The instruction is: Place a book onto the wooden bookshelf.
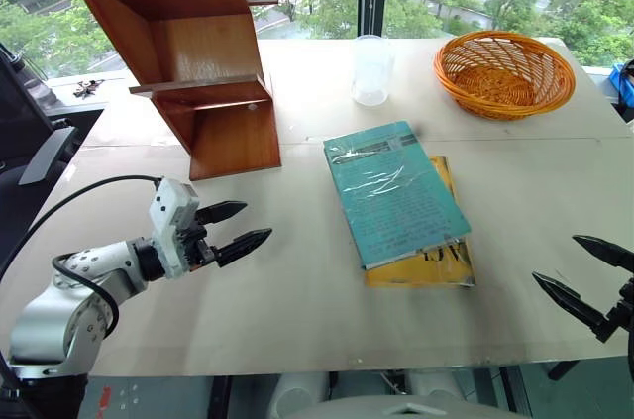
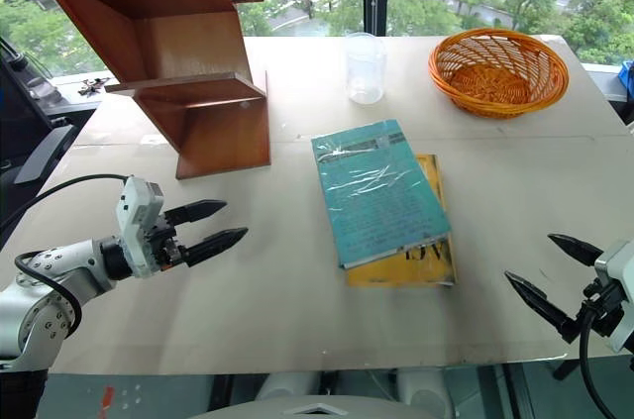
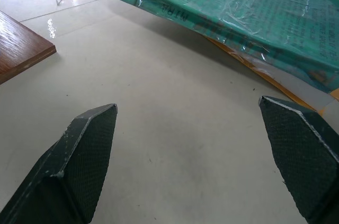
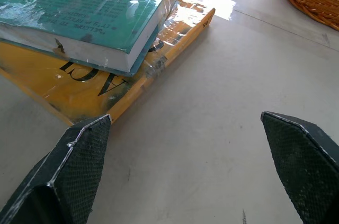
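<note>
Book lies between two wide-spread, empty pincers.

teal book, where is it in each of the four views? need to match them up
Left eye: the book lies mid-table, right of centre, on the yellow book.
Right eye: the book sits centre.
Left wrist: spine and cover run across the top.
Right wrist: page edge at upper left.
Shared landmark: the yellow book underneath it, in all four.

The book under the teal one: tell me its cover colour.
Yellow book with dark lettering, clearest in the right wrist view.
</note>
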